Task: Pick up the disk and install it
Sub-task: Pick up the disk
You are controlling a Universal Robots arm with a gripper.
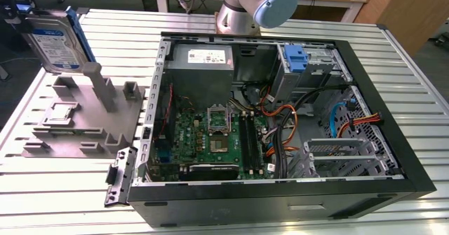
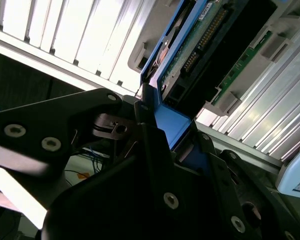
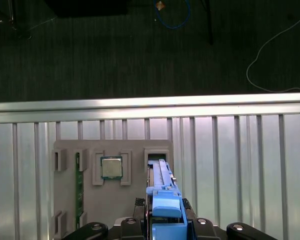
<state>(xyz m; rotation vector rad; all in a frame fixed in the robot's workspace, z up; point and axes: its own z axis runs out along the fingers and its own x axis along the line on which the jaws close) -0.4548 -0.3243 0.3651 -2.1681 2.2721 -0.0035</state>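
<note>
Silver with a white-and-blue label and blue side rails, the disk (image 1: 54,40) stands upright in the air at the exterior view's left. It hangs just above the far end of the grey holder fixture (image 1: 77,119) and appears clear of its slot. The gripper (image 1: 16,8) holds it from above. In the second wrist view the fingers (image 2: 149,142) are clenched on the disk's blue rail end, with the circuit-board side of the disk exposed. The first wrist view looks down along the rail to the fixture, where a processor (image 3: 111,168) and a memory module (image 3: 79,185) sit in their own pockets.

The open computer case (image 1: 393,156) lies on the slatted aluminium surface (image 1: 393,40), well apart from the disk. A bare blue bracket (image 1: 295,59) sits in its drive cage.

Hazards, as judged from this position:
1. The grip is at 1 end on plastic, so the rail may flex and the disk may tilt or slip.
2. A low sideways move could strike the fixture post (image 1: 102,88).
3. Loose cables (image 1: 281,135) inside the case could snag the rails.
4. A tilted disk would jam at the bay.
</note>
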